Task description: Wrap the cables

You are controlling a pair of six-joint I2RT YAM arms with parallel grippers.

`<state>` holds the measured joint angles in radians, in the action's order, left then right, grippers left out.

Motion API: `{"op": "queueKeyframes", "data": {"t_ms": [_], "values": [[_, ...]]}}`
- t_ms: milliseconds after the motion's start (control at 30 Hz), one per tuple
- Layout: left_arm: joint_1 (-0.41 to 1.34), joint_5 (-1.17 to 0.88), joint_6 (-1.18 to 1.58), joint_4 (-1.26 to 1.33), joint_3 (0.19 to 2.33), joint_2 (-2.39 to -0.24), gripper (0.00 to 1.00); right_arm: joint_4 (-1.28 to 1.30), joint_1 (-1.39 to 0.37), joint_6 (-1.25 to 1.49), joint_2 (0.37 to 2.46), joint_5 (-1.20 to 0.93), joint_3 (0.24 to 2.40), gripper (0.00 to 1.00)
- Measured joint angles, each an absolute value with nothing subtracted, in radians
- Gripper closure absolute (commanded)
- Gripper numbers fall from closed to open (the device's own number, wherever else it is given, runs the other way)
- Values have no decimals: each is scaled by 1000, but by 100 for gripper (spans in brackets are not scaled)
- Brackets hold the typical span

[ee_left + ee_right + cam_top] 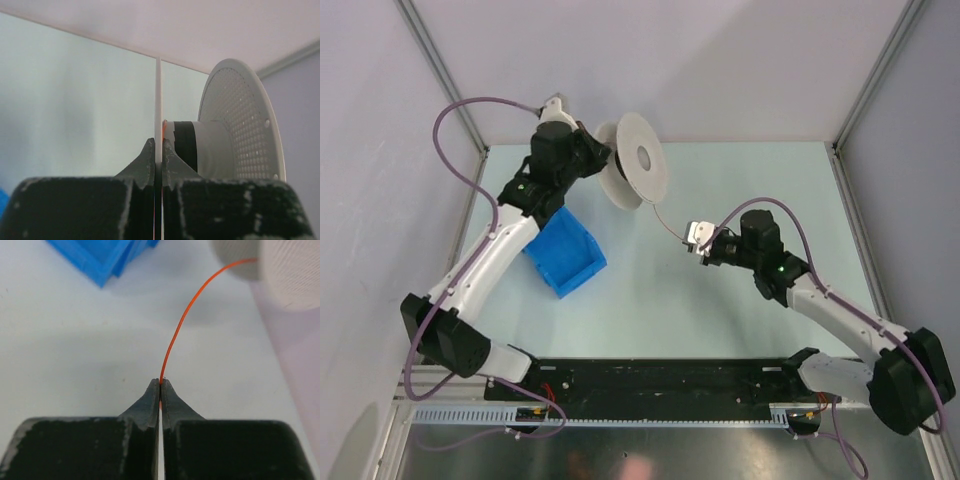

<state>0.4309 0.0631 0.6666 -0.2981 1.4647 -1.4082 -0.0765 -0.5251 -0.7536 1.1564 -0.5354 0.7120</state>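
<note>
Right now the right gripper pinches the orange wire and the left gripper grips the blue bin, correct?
No. The left gripper grips the spool, not the bin; the left wrist view shows it. The right gripper does pinch the wire.

Wire point(659, 225) between spool point(632, 160) and right pincer point(689, 240)

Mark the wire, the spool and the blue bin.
wire point(180, 320), right wrist view, middle of its orange arc.
spool point(642, 130), top view, upper face of its near flange.
blue bin point(555, 240), top view, its outer wall.
</note>
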Motion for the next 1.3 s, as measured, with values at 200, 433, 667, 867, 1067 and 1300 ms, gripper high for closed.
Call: {"op": "queueKeyframes", "data": {"t_ms": [200, 433, 667, 867, 1067, 1300], "values": [[533, 338, 581, -362, 1508, -1493, 100, -71, -609, -760, 1068, -464, 765, 100], [605, 405, 489, -392, 1511, -1563, 100, -88, -658, -797, 1066, -374, 824, 100], [637, 299, 384, -342, 1417, -1557, 100, -154, -651, -835, 1156, -307, 902, 100], [655, 144, 270, -290, 1315, -1523, 100, -193, -615, -843, 1237, -300, 956, 100], [659, -6, 123, -233, 1259, -1455, 100, -222, -561, -850, 1298, -305, 995, 100], [619, -145, -8, -185, 1234, -1385, 100, -233, -488, -844, 1311, -418, 1017, 95]]}}
